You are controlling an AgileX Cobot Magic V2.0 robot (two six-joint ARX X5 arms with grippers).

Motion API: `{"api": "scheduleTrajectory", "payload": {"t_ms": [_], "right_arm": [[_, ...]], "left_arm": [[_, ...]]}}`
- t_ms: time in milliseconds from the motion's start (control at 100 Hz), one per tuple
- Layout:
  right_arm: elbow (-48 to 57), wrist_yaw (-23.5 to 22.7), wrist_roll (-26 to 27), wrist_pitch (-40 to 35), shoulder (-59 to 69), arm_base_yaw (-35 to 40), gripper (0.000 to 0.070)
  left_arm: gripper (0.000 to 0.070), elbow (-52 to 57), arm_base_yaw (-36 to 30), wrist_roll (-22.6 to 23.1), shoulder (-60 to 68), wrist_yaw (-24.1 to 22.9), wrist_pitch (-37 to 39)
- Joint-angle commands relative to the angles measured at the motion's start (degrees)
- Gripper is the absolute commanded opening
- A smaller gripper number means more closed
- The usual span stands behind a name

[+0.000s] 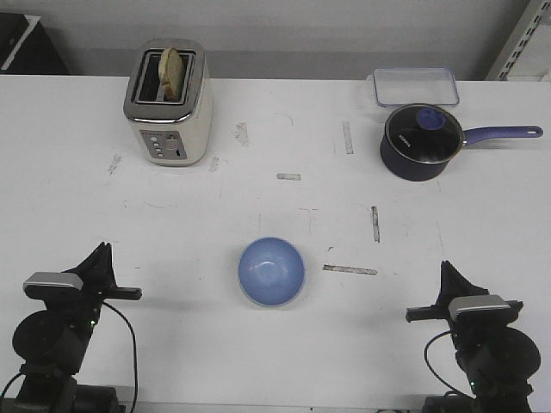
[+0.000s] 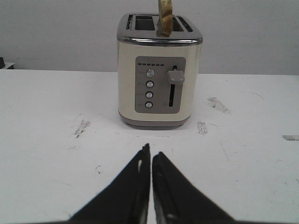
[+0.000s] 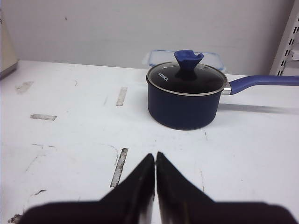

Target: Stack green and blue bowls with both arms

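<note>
The light blue bowl [image 1: 271,273] sits upright on the white table [image 1: 284,344], near the front, midway between the two arms. No green bowl shows on its own in any view; it is hidden or out of view. My left gripper [image 1: 105,249] rests at the front left, well apart from the bowl, shut and empty. In the left wrist view the left gripper [image 2: 151,149] points at the toaster. My right gripper [image 1: 445,267] rests at the front right, shut and empty. In the right wrist view the right gripper [image 3: 155,155] points at the saucepan.
A cream toaster [image 1: 170,103] with a slice of bread stands at the back left. A dark navy saucepan [image 1: 419,142] with a glass lid stands at the back right, with a clear plastic box [image 1: 413,86] behind it. Tape marks dot the table.
</note>
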Motion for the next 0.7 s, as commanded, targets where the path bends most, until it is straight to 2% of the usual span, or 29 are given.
{"api": "scheduleTrajectory", "payload": {"t_ms": [0, 90, 260, 500, 580, 690], "right_arm": [[0.33, 0.07, -0.28, 0.61, -0.11, 0.04, 0.0], [0.33, 0.07, -0.28, 0.61, -0.11, 0.04, 0.0], [0.33, 0.07, -0.28, 0.61, -0.11, 0.04, 0.0], [0.33, 0.07, -0.26, 0.61, -0.11, 0.04, 0.0], [0.35, 0.07, -0.28, 0.63, -0.11, 0.04, 0.0], [0.35, 0.04, -0.28, 0.66, -0.09, 0.04, 0.0]], "left_arm": [[0.0001, 0.04, 0.15, 0.28, -0.5, -0.07, 0.85], [0.0001, -2.38, 1.09, 0.26, -2.21, -0.5, 0.57], [0.0001, -12.7, 2.71, 0.44, -9.11, 2.25, 6.36], [0.0001, -26.77, 2.67, 1.66, -18.27, 2.73, 10.91], [0.0001, -26.84, 2.67, 1.81, -18.25, 3.34, 7.96], [0.0001, -26.84, 2.78, 1.86, -18.25, 2.86, 8.13]]}}
